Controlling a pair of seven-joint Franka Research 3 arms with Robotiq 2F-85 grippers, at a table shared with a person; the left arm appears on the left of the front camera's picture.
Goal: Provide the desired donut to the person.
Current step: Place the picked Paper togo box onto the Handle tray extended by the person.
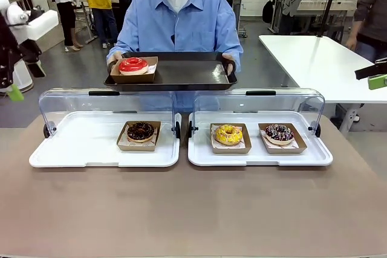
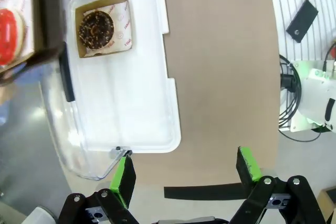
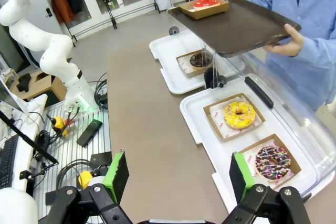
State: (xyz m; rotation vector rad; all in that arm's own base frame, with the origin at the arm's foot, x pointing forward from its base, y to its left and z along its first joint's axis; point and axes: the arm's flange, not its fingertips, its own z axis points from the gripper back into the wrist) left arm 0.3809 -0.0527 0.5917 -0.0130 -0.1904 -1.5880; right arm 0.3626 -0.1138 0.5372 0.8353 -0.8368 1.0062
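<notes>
Red donut [image 1: 133,64], glossy-iced and ring-shaped, lies in a shallow brown card box at the left end of a flat dark serving tray [image 1: 181,74]. The person [image 1: 181,22] holds this tray by both ends beyond the far edge of the matte brown worktop [image 1: 193,209], in the upper middle of the front frame. Below it two white plastic trays lie side by side, with their clear domed lids tipped back. The left tray [image 1: 78,146] carries a chocolate donut [image 1: 140,131]. The right tray [image 1: 260,156] carries a yellow donut [image 1: 228,135] and a sprinkled donut [image 1: 279,132], each in its own card box. The left arm [image 1: 18,28] is cut off at the left edge.

From the left wrist, the left end effector [image 2: 184,174] has its green-padded fingers wide apart, clamped on nothing, over bare worktop just off the left tray's corner. The red donut is cut by the upper left edge, and the clear lid blurs what lies under it.

From the right wrist, the right end effector [image 3: 178,174] is likewise spread and empty. The serving tray's corner hides part of the chocolate donut, and the person's hand [image 3: 291,40] grips the tray's rim.
</notes>
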